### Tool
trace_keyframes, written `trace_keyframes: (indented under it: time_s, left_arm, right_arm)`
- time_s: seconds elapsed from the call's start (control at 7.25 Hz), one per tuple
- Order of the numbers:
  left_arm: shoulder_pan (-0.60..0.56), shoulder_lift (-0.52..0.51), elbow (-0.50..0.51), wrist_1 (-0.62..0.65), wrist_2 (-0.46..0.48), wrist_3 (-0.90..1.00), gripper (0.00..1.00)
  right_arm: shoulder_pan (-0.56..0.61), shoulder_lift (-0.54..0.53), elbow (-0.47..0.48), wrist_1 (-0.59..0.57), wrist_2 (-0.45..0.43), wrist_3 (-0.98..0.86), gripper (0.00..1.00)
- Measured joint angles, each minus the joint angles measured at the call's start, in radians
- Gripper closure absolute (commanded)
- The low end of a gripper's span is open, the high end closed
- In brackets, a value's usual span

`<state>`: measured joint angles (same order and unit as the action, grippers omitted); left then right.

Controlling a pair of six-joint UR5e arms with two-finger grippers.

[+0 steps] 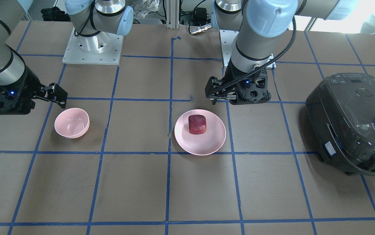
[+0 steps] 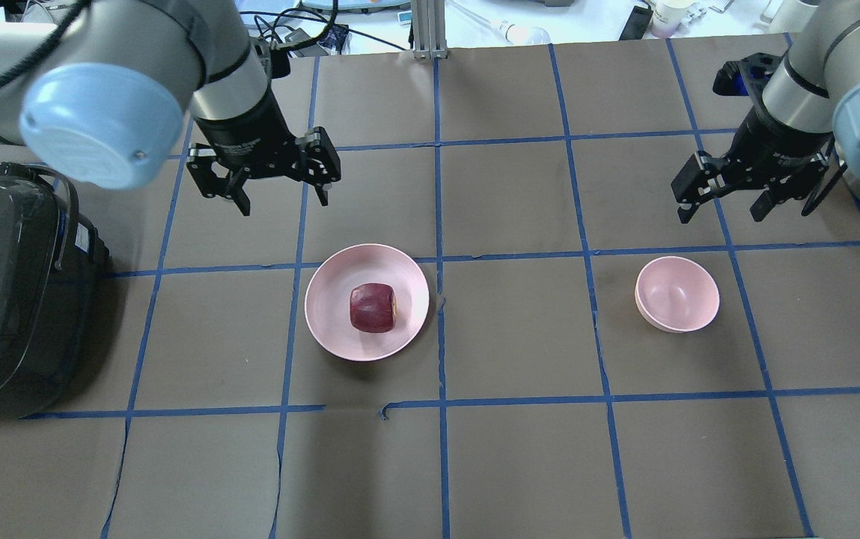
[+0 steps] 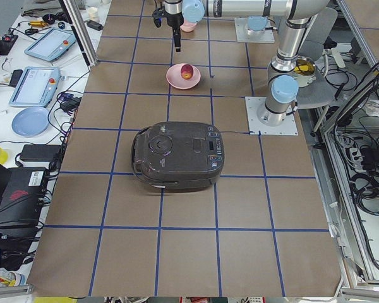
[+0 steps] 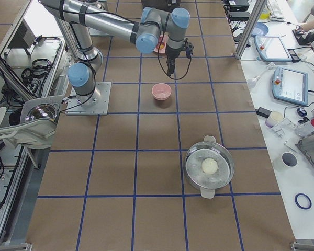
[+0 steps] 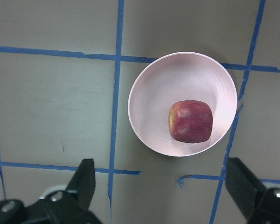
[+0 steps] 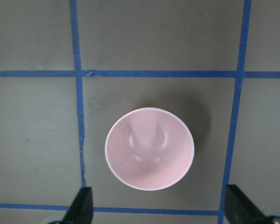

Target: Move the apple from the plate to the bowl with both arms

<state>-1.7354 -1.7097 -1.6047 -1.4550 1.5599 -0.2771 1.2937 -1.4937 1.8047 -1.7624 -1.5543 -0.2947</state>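
I had the left arm and right arm both reaching out, wrists turned down; the left end effector hung with fingers spread wide, holding nothing; the right end effector hung likewise spread and empty.

Robotics lab: taped-grid table, teach pendants, cables

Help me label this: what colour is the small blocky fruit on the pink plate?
Dark mottled red apple, clearest in the left wrist view.
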Motion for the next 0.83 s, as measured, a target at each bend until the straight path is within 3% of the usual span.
trace_keyframes:
  time_s: [0.41, 0.83]
  left_arm:
    - [-0.077, -0.084, -0.196, 0.282, 0.000, -0.108, 0.00]
    - [-0.134, -0.162, -0.264, 0.339, -0.001, -0.173, 0.00]
  right_arm:
    - [-0.070, 0.062, 0.168, -0.228, 0.003, -0.092, 0.00]
    - [-0.076, 0.130, 0.233, -0.325, -0.002, -0.093, 0.01]
